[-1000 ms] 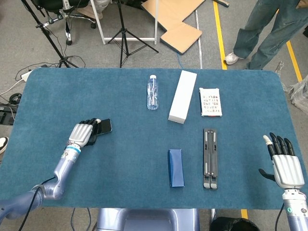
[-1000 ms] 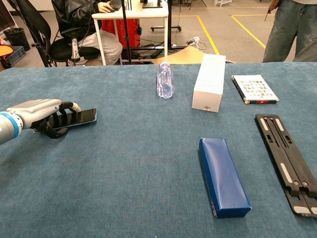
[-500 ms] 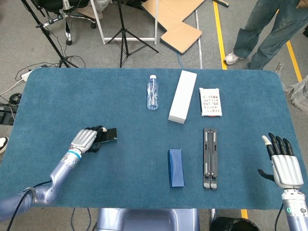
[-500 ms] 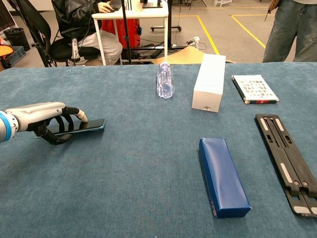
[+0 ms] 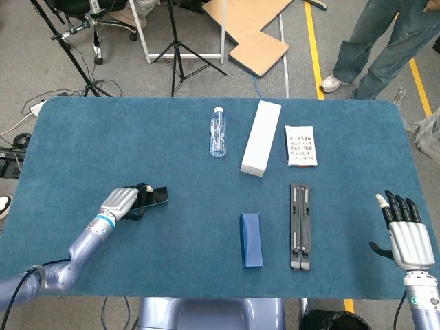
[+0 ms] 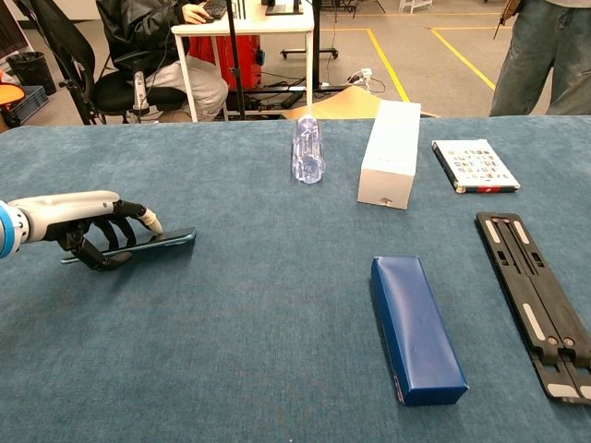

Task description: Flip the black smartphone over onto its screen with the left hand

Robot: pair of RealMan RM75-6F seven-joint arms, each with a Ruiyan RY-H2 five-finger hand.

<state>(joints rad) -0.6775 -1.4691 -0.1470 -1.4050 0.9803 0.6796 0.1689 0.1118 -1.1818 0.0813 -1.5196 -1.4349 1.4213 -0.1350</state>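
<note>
The black smartphone [image 5: 155, 196] sits at the left side of the blue table [image 5: 103, 130], held at its near end by my left hand [image 5: 125, 201]. In the chest view the smartphone [image 6: 169, 242] shows as a thin, slightly tilted slab. There the left hand [image 6: 85, 224] has its fingers [image 6: 138, 218] over the top and its thumb underneath. Whether the phone's far end touches the cloth is unclear. My right hand [image 5: 407, 235] rests open at the table's near right edge, far from the phone, and is out of the chest view.
A clear bottle [image 5: 217, 132], a long white box [image 5: 260, 147] and a printed booklet [image 5: 300, 145] lie along the back. A blue case [image 5: 251, 238] and a black folding stand [image 5: 300, 225] lie near the front middle. A person stands beyond the far right corner.
My left hand has slid the phone to the right and nearer the front, and the phone now tilts more edge-on in the chest view. The right hand has barely moved.
</note>
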